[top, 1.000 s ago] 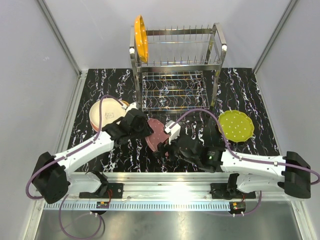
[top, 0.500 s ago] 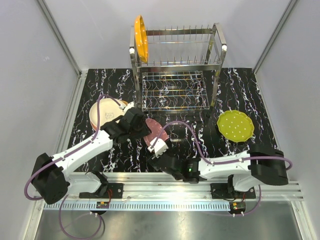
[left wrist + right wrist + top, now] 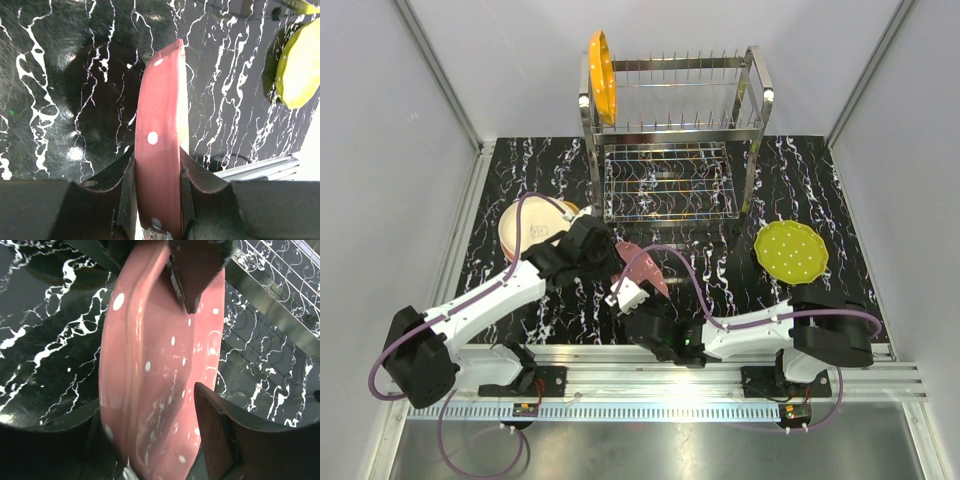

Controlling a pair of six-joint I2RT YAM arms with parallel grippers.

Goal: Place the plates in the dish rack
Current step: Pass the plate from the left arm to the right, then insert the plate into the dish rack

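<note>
Pink plate: a pink plate (image 3: 160, 100) with white dots is held up on edge above the black marbled table (image 3: 800, 170), near the middle front and well short of the dish rack (image 3: 675, 130); its rim is seen edge-on in the left wrist view and its dotted face in the right wrist view
Left gripper: the left gripper (image 3: 157, 159) is clenched on the pink plate, with one finger pressed against each face at the part of the rim nearest its camera
Right gripper: the right gripper (image 3: 150, 405) is set around another part of the same plate, with a finger on either side; the jaws are parted, but whether the pads are pressed against the plate cannot be told
Dish rack: it is stood at the far edge of the table, with a row of upright prongs on the upper tier and a wire grid shelf below
Orange plate: an orange plate (image 3: 602, 75) is stood upright at the left end of the upper tier
Lime-green plate: a lime-green plate (image 3: 791, 250) with white dots is laid flat on the table at the right, well apart from both grippers
Cream plate: a cream plate (image 3: 525, 225) is laid flat at the left, just beside the left arm (image 3: 490, 300) and crossed by its purple cable (image 3: 525, 205)
Right arm: the right arm (image 3: 760, 325) is folded low along the near edge, its wrist turned toward the middle
</note>
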